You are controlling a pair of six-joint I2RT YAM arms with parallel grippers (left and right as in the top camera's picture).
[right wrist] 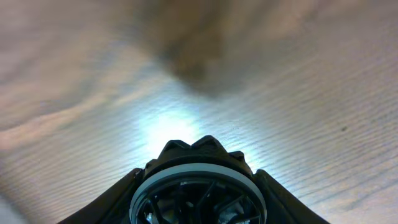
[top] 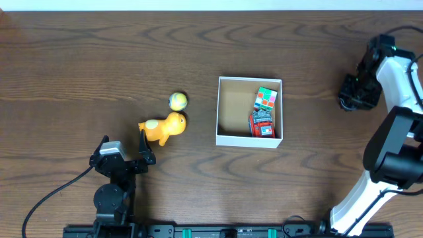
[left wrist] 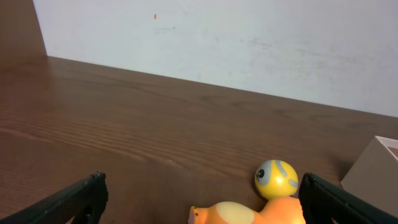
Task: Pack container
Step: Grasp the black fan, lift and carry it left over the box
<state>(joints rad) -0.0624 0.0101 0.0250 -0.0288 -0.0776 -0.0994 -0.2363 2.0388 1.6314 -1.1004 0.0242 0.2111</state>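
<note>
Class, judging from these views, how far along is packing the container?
Done: a Rubik's cube and a red toy vehicle lie in the container. In hand: the right gripper looks clamped on a black ridged wheel; the open left gripper is idle, above and short of the orange toy. Left: those two and the yellow ball.

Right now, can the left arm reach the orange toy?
Probably yes. The left claw stands open close to the orange toy, with nothing between; the yellow ball lies beyond it.

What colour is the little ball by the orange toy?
Small round ball: yellow, blue markings; left wrist view.
</note>
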